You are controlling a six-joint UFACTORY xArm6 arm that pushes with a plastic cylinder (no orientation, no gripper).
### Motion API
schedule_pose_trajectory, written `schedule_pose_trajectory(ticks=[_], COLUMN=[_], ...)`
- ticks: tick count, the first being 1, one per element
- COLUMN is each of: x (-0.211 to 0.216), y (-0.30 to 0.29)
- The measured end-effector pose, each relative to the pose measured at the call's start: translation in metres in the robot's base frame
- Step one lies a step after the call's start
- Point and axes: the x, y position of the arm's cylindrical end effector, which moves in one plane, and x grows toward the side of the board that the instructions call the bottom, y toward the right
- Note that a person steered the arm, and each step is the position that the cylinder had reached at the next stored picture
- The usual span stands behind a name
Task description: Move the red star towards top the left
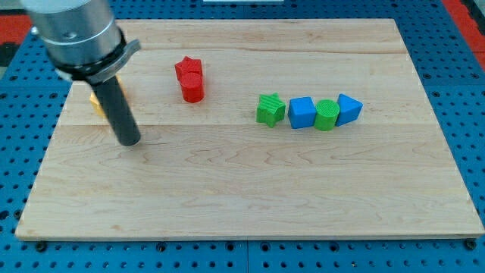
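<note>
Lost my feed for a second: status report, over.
My tip on bare board, left of and below the red star. Star touching the red cylinder. Yellow block behind rod.

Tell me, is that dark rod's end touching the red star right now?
Apart. The camera view shows a stretch of bare wood between my tip and the red star, which sits up and to the view's right, against a red cylinder.

A robotics lab bench: wooden board [250,189] on blue perforated mounting plate [455,45], small coloured blocks.
</note>
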Motion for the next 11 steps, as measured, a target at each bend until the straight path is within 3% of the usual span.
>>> schedule_pose_trajectory(ticks=[3,6,9,10,11], x=[-0.082,-0.181,-0.222,-0.248,-0.263], y=[0.069,0.067,0.105,0.073,0.004])
